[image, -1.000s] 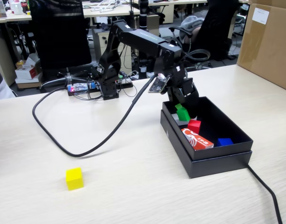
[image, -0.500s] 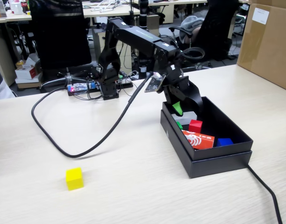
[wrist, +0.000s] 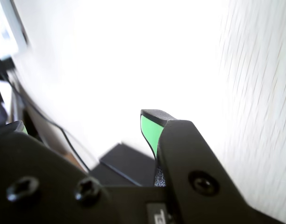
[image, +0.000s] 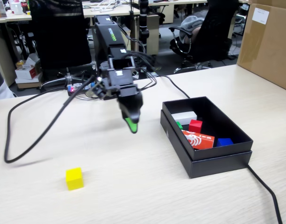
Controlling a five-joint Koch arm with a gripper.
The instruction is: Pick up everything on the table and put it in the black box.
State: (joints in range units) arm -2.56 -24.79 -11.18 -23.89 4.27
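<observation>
Empty fingers (image: 132,125) hang above the counter (image: 133,186), gap unclear, between yellow cube (image: 74,178) and black box (image: 218,156).

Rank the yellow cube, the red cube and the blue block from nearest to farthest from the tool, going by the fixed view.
From the tool, in the fixed view:
1. Red cube, to its right, inside the black box.
2. Yellow cube, lower left on the table; close to the red cube's rank.
3. Blue block, farthest right in the box.
</observation>
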